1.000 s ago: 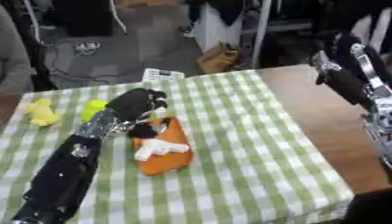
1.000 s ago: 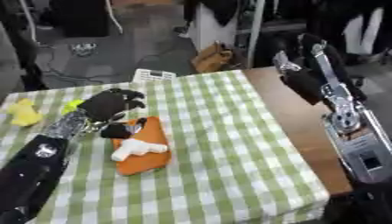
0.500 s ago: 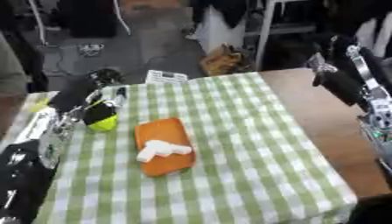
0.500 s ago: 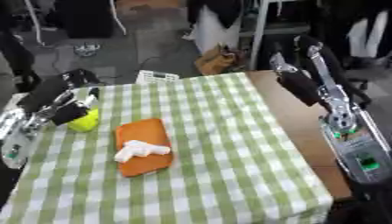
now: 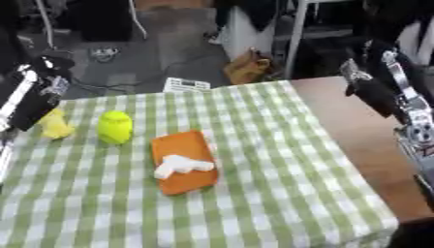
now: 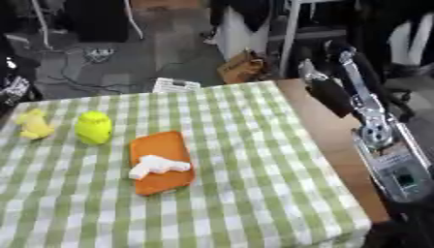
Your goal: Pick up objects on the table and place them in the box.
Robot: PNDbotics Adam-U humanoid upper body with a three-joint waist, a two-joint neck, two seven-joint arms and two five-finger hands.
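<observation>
Nothing boxed yet: yellow toy (image 5: 54,125), green object (image 5: 115,127), white piece (image 5: 181,165) on orange slab (image 5: 181,161) left; hand states untellable.

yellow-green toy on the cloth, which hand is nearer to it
Left. The left hand is up at the table's left edge, just above and left of the yellow-green toy. The right hand hangs off the far right side, across the table.
</observation>
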